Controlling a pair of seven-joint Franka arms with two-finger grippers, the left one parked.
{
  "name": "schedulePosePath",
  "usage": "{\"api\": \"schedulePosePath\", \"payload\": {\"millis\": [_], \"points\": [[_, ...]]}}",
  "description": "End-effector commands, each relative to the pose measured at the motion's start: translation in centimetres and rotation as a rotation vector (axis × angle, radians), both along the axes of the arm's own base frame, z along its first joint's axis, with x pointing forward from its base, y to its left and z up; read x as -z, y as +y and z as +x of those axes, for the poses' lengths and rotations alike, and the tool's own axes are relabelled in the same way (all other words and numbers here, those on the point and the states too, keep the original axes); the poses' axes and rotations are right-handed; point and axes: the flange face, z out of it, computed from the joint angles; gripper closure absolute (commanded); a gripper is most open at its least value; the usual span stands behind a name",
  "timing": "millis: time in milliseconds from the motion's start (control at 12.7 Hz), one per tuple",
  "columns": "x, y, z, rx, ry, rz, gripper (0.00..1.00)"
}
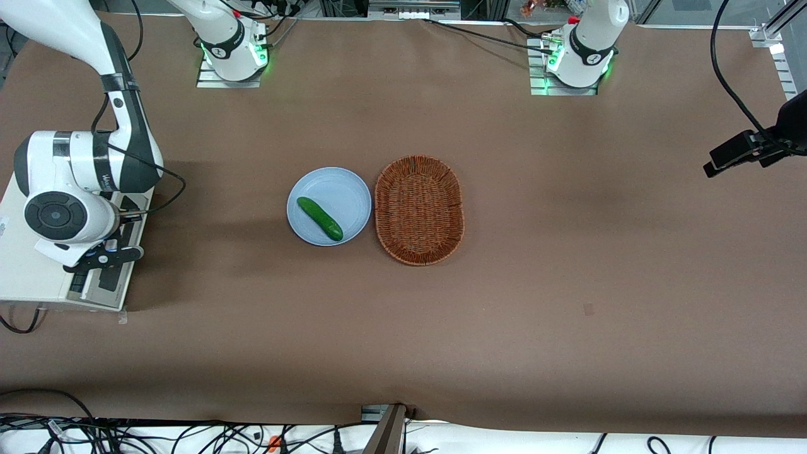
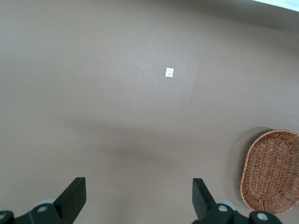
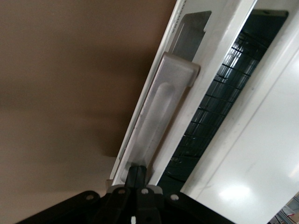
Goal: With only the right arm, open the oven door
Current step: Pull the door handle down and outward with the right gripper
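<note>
I have the right arm (image 1: pixel 94 170) stooped over the toaster oven (image 1: pixel 25 271) at its own end of the table. My gripper (image 3: pixel 136 179) has its jaws pinched together on the silver handle (image 3: pixel 156 116), so the oven door (image 3: pixel 210 116) hangs ajar.

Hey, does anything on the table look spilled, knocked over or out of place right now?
Nothing stands out. The cucumber lies on the blue plate, the wicker basket sits upright beside it, and the gripper is at the oven door handle at the working arm's end.
</note>
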Motion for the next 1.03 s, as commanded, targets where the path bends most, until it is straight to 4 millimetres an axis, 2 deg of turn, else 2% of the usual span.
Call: {"api": "schedulePosePath", "payload": {"millis": [0,711,947], "points": [[4.4,-0.4,0.5,0.021,0.022,0.019,1.00],[9.3,-0.3,0.8,0.024,0.029,0.063,1.00],[9.8,-0.3,0.9,0.022,0.025,0.067,1.00]]}}
